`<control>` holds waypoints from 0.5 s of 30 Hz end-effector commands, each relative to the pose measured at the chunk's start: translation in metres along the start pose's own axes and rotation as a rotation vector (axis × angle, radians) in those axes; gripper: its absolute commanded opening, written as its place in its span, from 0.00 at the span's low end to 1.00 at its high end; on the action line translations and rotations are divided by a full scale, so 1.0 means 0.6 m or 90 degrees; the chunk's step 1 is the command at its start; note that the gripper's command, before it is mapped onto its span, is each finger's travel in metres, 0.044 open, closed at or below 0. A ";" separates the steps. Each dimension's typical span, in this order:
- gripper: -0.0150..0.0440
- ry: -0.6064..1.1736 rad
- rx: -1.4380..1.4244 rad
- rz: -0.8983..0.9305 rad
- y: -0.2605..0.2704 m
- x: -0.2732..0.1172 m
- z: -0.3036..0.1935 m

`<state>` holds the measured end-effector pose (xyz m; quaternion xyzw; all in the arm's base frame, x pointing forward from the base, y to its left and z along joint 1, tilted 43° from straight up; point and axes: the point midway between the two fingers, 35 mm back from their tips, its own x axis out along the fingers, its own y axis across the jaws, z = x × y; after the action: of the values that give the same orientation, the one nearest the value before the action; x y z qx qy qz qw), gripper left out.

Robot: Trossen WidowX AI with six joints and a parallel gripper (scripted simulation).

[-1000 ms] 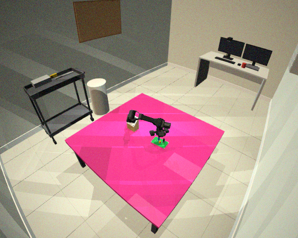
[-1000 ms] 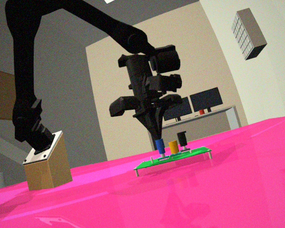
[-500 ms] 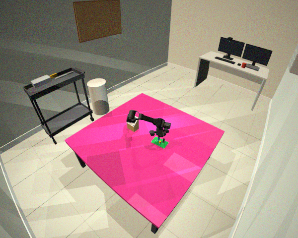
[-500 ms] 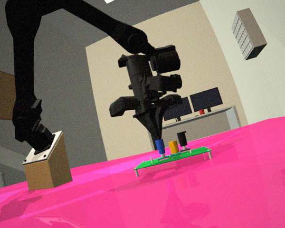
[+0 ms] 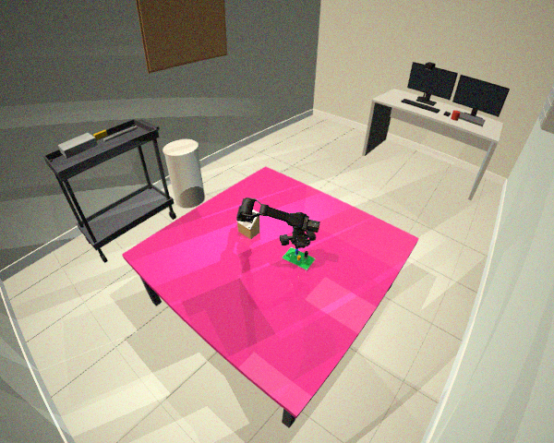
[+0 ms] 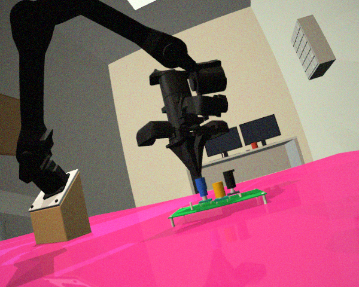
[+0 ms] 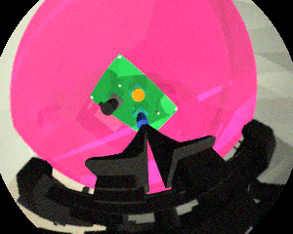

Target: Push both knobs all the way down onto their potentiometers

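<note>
One pink table (image 5: 210, 281) (image 6: 285, 234) (image 7: 161, 29): spreading out beneath the gripper
Black arm (image 5: 280, 213) (image 6: 32, 83): reaching over the table
Gripper (image 5: 297, 245) (image 6: 198, 176) (image 7: 146, 127): pressing its fingers together, pointing down
Green circuit board (image 5: 307, 263) (image 6: 185, 211) (image 7: 118, 70): standing on legs below the gripper
Black knob (image 5: 306, 254) (image 6: 229, 179) (image 7: 108, 105): riding high on its shaft, near the fingertips
Blue knob (image 5: 296, 250) (image 6: 201, 186) (image 7: 142, 118): showing shaft underneath, standing right at the fingertips
Yellow knob (image 5: 298, 257) (image 6: 218, 189) (image 7: 138, 95): sitting low, near the fingertips
</note>
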<state>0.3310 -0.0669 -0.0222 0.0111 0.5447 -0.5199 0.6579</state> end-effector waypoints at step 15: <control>0.43 -0.002 -0.046 0.022 0.005 -0.024 0.004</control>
<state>0.3322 -0.0629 -0.0175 0.0030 0.5524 -0.5101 0.6592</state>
